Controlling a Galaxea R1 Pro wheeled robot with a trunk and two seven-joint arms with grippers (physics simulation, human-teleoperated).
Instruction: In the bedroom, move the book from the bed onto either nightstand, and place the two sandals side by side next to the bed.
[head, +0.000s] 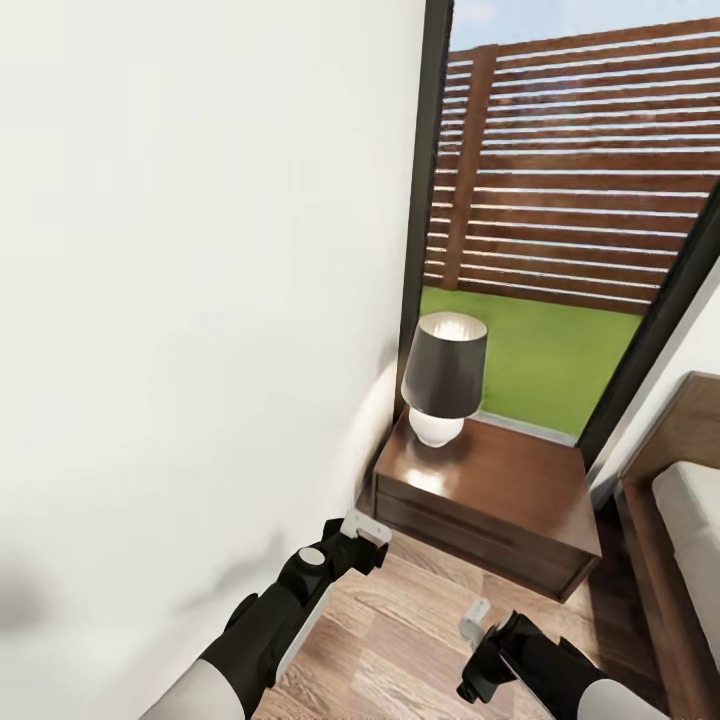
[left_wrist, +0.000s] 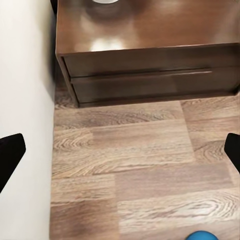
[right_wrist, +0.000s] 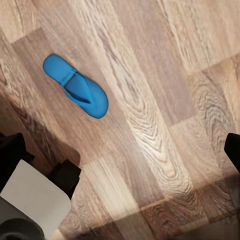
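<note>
Bright daylight enters through the window (head: 560, 250), putting glare on the glossy nightstand (head: 490, 490); renders slightly soft.

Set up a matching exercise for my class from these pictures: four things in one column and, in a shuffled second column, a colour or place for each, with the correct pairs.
Things
1. lamp
2. sandal
3. nightstand
4. fence

Descriptions
A. bright blue, lying flat on the wooden floor
B. horizontal brown slats, outside beyond the grass
C. black shade on a white base
D. dark brown and glossy, standing against the white wall

Pairs: 1-C, 2-A, 3-D, 4-B
</note>
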